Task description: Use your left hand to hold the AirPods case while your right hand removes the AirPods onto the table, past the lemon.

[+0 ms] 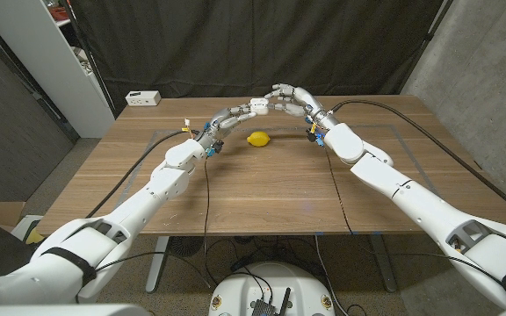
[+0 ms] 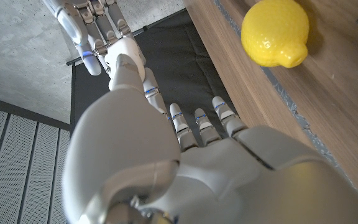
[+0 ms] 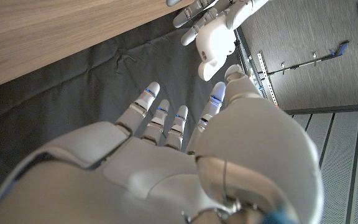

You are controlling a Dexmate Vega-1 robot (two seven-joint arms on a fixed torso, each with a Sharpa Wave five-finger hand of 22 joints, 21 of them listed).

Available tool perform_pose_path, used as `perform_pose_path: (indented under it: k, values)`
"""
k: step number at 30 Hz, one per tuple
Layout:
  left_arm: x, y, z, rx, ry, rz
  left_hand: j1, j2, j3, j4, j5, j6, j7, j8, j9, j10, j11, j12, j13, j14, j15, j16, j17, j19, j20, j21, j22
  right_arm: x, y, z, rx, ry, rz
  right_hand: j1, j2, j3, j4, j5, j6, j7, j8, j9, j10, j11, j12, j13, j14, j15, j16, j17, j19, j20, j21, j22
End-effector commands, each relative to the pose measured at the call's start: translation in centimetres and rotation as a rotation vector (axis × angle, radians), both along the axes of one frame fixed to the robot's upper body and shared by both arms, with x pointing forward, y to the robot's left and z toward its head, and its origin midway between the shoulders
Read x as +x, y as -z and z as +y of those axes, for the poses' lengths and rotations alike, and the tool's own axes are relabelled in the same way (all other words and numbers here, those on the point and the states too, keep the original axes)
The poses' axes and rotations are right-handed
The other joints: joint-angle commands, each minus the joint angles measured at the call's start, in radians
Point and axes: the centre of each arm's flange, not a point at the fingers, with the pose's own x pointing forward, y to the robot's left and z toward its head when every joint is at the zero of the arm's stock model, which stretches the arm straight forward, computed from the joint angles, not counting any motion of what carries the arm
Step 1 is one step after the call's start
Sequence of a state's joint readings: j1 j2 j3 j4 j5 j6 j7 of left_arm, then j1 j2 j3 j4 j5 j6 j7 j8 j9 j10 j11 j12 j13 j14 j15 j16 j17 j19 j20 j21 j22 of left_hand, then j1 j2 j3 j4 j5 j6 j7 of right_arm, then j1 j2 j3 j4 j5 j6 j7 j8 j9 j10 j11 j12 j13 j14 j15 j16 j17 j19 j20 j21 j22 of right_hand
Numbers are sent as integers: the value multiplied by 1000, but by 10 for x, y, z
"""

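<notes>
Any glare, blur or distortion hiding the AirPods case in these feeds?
Head view: sharp and evenly lit, wide-angle bend at the edges; the AirPods case is small between both robot hands. Left wrist view: the lemon is crisp, the near left robot hand soft. Right wrist view: the case is overexposed white, detail lost.

AirPods case (image 1: 260, 108) above table (image 1: 271, 189), behind lemon (image 1: 257, 139)

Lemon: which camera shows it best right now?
Left wrist view: the lemon is large and sharp on the table. In the head view it is small, below the raised hands.
</notes>
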State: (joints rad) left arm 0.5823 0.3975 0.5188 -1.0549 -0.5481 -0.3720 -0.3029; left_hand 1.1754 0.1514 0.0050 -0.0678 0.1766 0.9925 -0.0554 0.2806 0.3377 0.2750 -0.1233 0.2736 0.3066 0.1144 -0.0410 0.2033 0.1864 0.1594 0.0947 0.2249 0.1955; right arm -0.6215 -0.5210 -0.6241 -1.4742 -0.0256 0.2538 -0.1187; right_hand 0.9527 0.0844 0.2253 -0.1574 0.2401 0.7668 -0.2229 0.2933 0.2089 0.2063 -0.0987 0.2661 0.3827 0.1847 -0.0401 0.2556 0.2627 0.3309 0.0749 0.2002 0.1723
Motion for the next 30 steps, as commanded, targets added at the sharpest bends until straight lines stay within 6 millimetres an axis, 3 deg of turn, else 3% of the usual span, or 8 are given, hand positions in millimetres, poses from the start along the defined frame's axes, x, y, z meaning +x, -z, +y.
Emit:
perform_pose_path:
  k: [1, 13, 30]
  values:
    - [1, -1, 0, -1, 2, -1, -2, 4, 77, 13, 5, 46, -42, 8, 129, 3, 4, -2, 2, -1, -38, -3, 2, 2, 2, 4, 0, 2, -1, 1, -7, 2, 18, 8, 1, 5, 5, -3, -8, 0, -6, 2, -15, -3, -6, 4, -11, -64, -2, 5, -2, 5, -2, 2]
    - [-3, 2, -2, -2, 0, -1, -7, 3, 80, 10, 5, 45, -41, 8, 130, 4, 2, -2, 2, -2, -36, -3, 2, 2, 1, 4, 0, 4, -1, 2, -49, 16, 48, -2, 20, 0, 21, -14, -2, 0, -23, -2, -59, -8, -25, 2, -68, -48, -17, 15, -36, 9, -12, 2]
    - [-6, 3, -7, 4, 2, -4, -13, 5, 85, 5, 5, 46, -38, 5, 129, 1, 3, -3, 2, -3, -36, -3, 2, 1, 3, 4, 0, 1, 2, -2, -62, 20, 63, -21, 38, -5, 36, -23, 13, 1, -30, -5, -50, -7, -23, -1, -79, -50, -15, 23, -47, 11, -12, 2]
